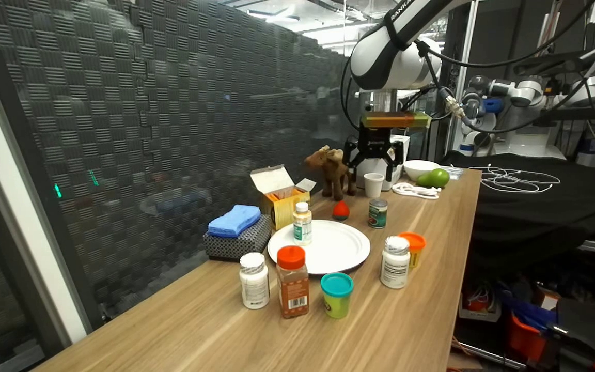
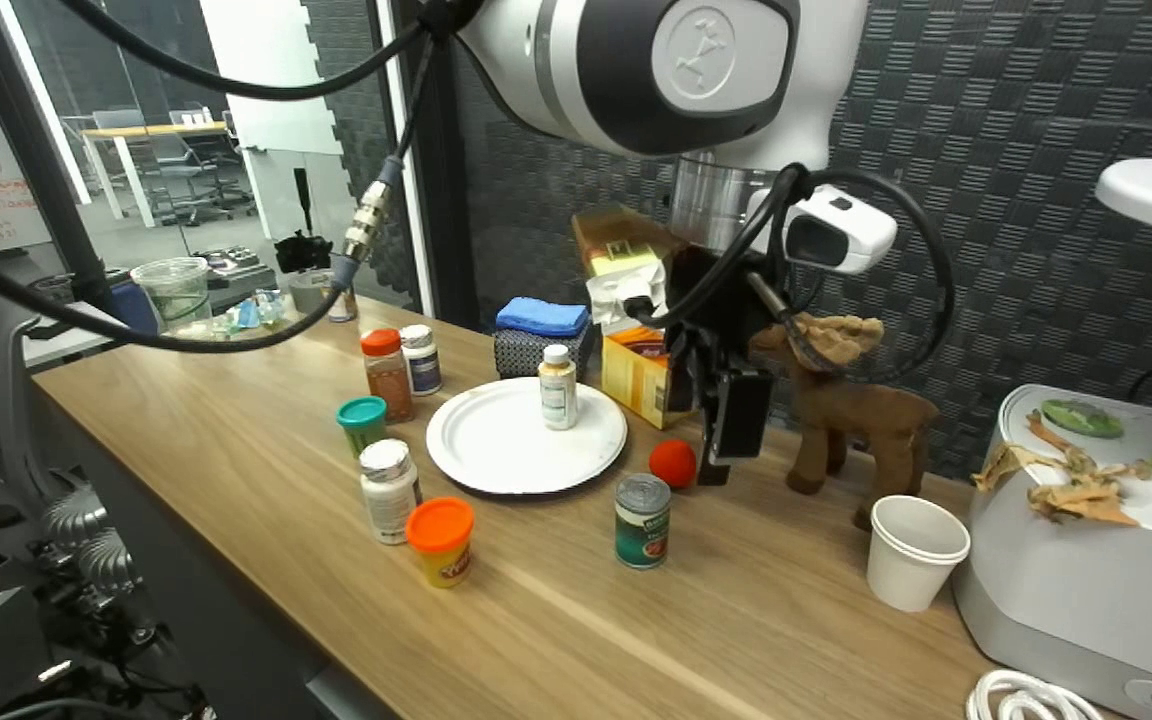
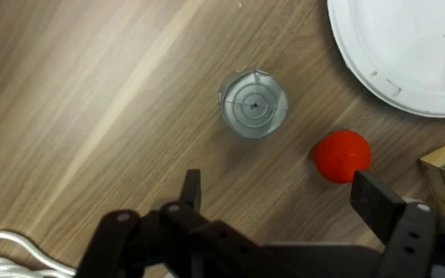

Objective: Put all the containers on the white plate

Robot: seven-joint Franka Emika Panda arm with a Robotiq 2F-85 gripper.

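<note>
The fingers (image 3: 375,206) stand wide apart above the bench (image 1: 380,330), with nothing held between them. On the white plate (image 1: 336,250) one white-capped bottle (image 1: 302,227) stands upright. More containers stand upright on the bench near the plate: a white bottle (image 1: 254,283) with a red-lidded jar (image 1: 293,287) just beside it, then a green tub (image 1: 337,297) with a teal lid, a second white bottle (image 1: 395,266), and just beside that a yellow tub (image 2: 441,545) with an orange lid. A can (image 3: 254,105) stands upright near the plate too, and a round red thing (image 3: 341,156) lies between it and an open box (image 1: 288,211). In the wrist view one finger overlaps the edge of the red thing. A blue cloth (image 1: 234,220) lies on a patterned box (image 1: 238,244) near the plate, and a brown toy moose (image 2: 864,412) stands near the open box in both exterior views
</note>
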